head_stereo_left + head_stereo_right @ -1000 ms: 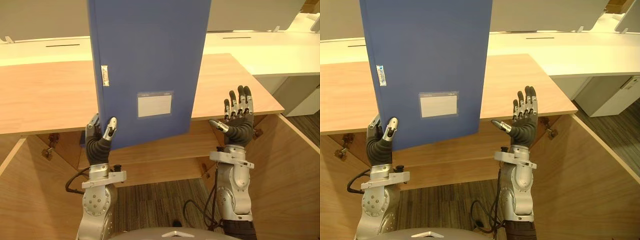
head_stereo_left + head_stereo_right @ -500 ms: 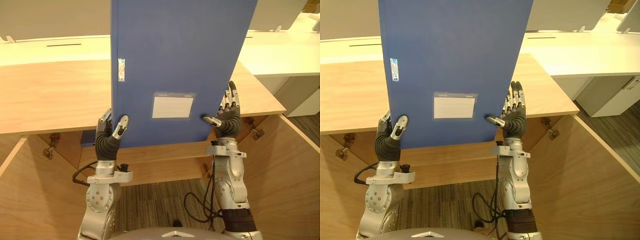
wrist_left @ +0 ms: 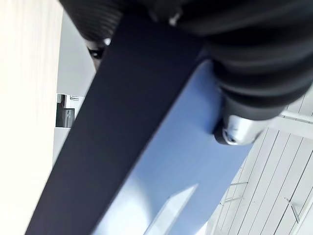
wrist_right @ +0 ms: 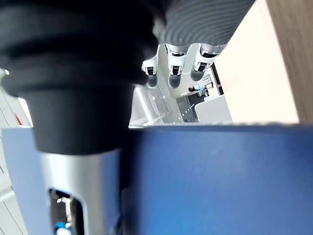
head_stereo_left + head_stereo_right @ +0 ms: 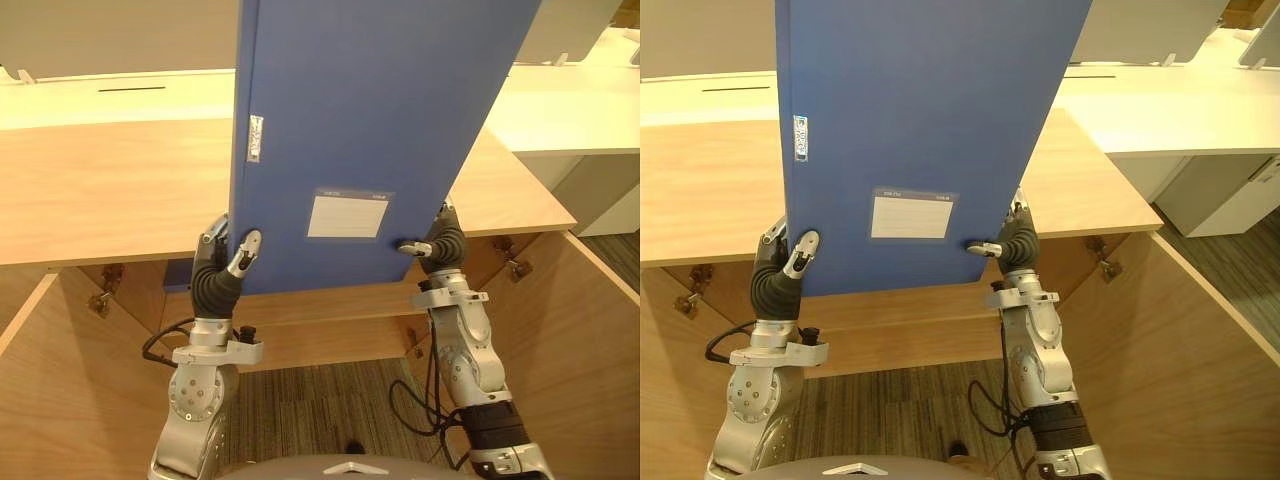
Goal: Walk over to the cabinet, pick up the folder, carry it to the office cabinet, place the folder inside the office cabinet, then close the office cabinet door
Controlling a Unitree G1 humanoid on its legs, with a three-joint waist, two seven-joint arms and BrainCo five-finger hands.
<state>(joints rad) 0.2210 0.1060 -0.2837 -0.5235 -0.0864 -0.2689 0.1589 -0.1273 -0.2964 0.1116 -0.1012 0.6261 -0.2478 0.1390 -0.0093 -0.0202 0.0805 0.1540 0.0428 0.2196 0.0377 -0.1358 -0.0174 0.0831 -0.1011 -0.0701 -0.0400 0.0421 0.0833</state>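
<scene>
A large blue folder (image 5: 370,130) with a white label pocket stands upright in front of me, above the wooden cabinet's top (image 5: 100,190). My left hand (image 5: 215,280) grips its lower left corner, thumb on the front face and fingers behind. My right hand (image 5: 443,250) grips the lower right corner the same way, its thumb tip pressed on the front. In the left wrist view the folder's dark spine (image 3: 127,127) runs past the thumb (image 3: 239,129). In the right wrist view the fingers (image 4: 173,66) reach past the folder's edge (image 4: 220,181).
The office cabinet stands open below the folder, with one wooden door (image 5: 60,390) swung out on the left and another door (image 5: 580,340) on the right. A shelf (image 5: 330,335) shows inside. White desks (image 5: 570,110) stand behind the cabinet. Carpet lies below.
My right hand has moved in from the right and closed on the folder's lower right corner. The folder has shifted right, now held by both hands.
</scene>
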